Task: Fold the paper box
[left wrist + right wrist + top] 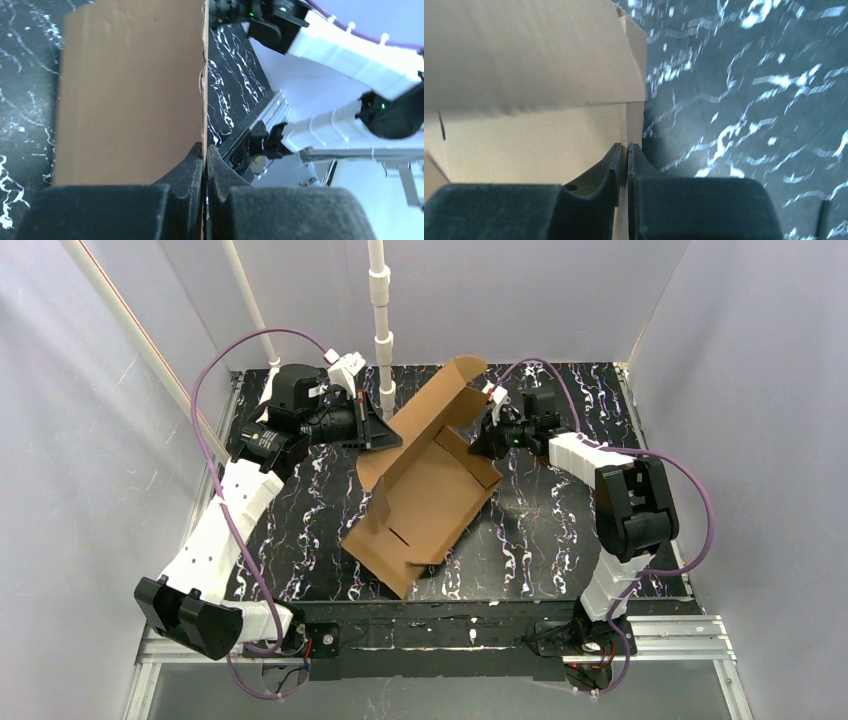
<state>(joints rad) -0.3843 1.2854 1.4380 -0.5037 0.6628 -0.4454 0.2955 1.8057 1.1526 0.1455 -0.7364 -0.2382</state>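
Two sets of jaws pinch the paper box (425, 495): left jaws pressed on one upright wall, right jaws on the adjacent one. We judge the box lies between them, its long axis trailing nearward across the desk (560, 540).

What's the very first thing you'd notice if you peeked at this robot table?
A big brown corrugated cardboard box blank, half folded with some walls standing up, lies in the middle of the black white-veined marbled tabletop. The left arm's black fingers pinch a flap on its left side, and the right arm's black fingers pinch a wall on its right side.
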